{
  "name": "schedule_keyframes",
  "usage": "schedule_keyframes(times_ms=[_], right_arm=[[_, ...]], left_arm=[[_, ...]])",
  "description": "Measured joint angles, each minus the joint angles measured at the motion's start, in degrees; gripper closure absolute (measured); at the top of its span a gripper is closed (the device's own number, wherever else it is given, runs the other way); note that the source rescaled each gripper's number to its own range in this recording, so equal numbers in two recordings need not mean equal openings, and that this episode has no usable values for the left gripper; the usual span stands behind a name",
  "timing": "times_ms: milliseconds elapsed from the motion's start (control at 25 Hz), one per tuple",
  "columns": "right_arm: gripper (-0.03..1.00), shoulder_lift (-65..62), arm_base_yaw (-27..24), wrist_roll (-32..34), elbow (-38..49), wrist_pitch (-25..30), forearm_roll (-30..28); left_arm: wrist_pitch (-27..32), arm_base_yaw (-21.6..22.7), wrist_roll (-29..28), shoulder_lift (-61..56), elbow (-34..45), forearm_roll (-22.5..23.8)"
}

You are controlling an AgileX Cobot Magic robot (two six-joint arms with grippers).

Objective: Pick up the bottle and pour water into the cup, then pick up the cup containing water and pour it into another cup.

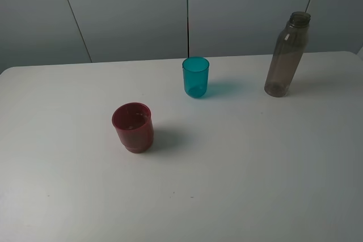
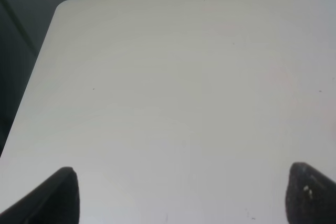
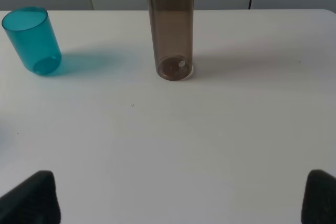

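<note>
Smoky bottle [image 1: 287, 55] unlabelled | teal cup [image 1: 195, 76] plain | both end effectors spread, unladen

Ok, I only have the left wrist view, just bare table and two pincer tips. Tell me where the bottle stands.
Observer: The bottle stands upright at the far right of the table, uncapped.
Operator: Give me the cups.
Observer: The teal cup stands upright near the far middle, apart from the bottle; the red cup stands nearer and further left.
Operator: Report the right pincer.
Observer: The right pincer is wide open over bare table, facing the bottle and holding nothing.
Operator: Confirm nothing is tipped.
Observer: All three stand upright, none touching another.
</note>
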Motion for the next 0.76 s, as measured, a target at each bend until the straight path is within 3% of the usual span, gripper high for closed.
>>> schedule_keyframes(times_ms=[760], right_arm=[[-0.03, 0.00, 0.00, 2.36, 0.00, 0.00, -1.07]], left_arm=[[0.00, 0.00, 0.00, 0.00, 0.00, 0.00]])
